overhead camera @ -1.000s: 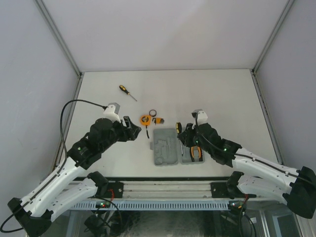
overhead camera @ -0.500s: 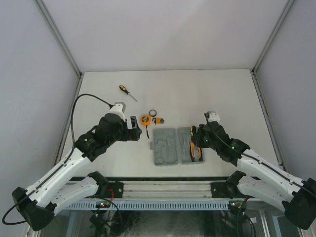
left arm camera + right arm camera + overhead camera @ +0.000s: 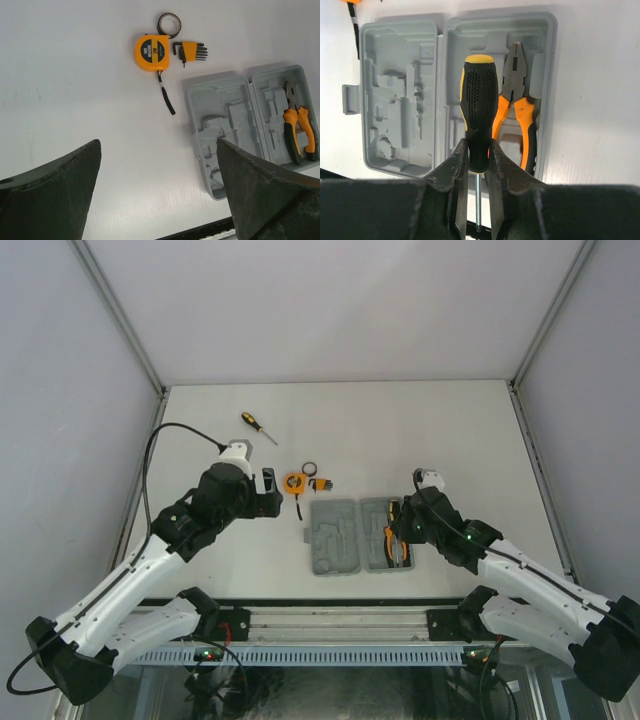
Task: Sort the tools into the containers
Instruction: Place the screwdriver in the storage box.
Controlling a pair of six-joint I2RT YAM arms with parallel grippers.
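The open grey case (image 3: 335,537) lies at the table's near middle, with orange-handled pliers (image 3: 398,546) in its right half. My right gripper (image 3: 401,521) hovers over that half, shut on a black-and-yellow screwdriver (image 3: 480,107) at the base of its handle, shaft pointing back toward me. The right gripper (image 3: 478,150) view shows the pliers (image 3: 521,107) and case (image 3: 400,90) beneath. My left gripper (image 3: 268,488) is open and holds nothing, left of the tape measure (image 3: 293,481). Its view (image 3: 157,150) shows the tape measure (image 3: 152,52), black ring (image 3: 169,22), hex key set (image 3: 190,51) and case (image 3: 225,115).
A second black-and-yellow screwdriver (image 3: 257,426) lies alone at the far left of the table. The black ring (image 3: 311,469) and hex key set (image 3: 322,483) sit just beyond the case. Grey walls close in the table on three sides.
My left gripper has opened wide and barely moved. My right gripper has carried the screwdriver rightward over the case's right half.
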